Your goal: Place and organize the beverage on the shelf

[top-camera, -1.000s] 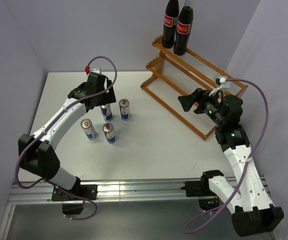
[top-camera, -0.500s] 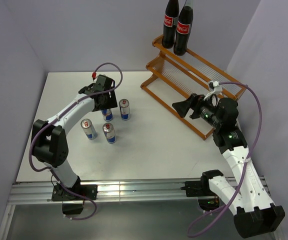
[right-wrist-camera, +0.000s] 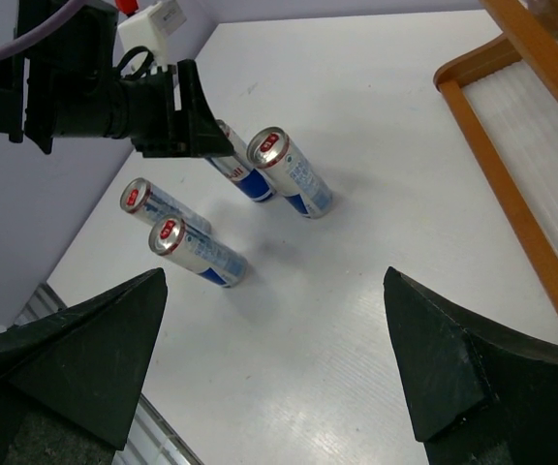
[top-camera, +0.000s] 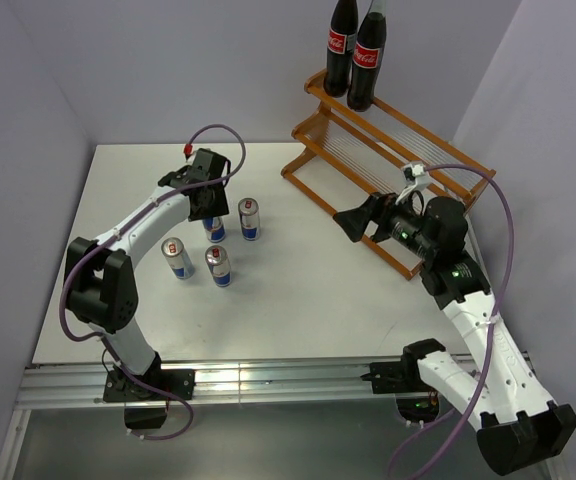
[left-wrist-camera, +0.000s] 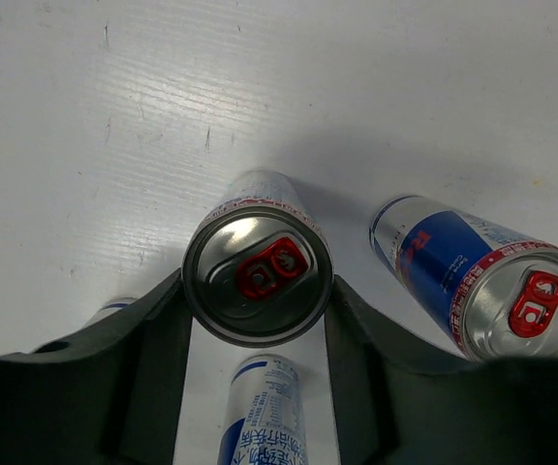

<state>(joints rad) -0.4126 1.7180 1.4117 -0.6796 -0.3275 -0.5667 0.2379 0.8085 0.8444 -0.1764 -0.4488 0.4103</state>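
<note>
Several slim silver-blue cans stand on the white table (top-camera: 298, 300). My left gripper (top-camera: 211, 205) reaches down over the back-left can (top-camera: 214, 229). In the left wrist view its jaws press both sides of that can (left-wrist-camera: 257, 242), just under the rim, so my left gripper (left-wrist-camera: 257, 284) is shut on it. Other cans stand close by (top-camera: 250, 218) (top-camera: 177, 258) (top-camera: 218, 266). Two dark cola bottles (top-camera: 342, 45) (top-camera: 367, 60) stand on the top tier of the orange-brown shelf (top-camera: 313, 183). My right gripper (top-camera: 363, 222) hovers open in front of the shelf, holding nothing.
In the right wrist view, my right gripper (right-wrist-camera: 274, 276) looks over bare table toward the cans (right-wrist-camera: 289, 174) (right-wrist-camera: 197, 252). The shelf's front rail (right-wrist-camera: 497, 165) runs along its right side. A neighbouring can (left-wrist-camera: 473, 276) stands right beside my left gripper's finger.
My left gripper has come down over the back-left can and its jaws have narrowed onto it. My right arm has swung left, away from the shelf's front.
</note>
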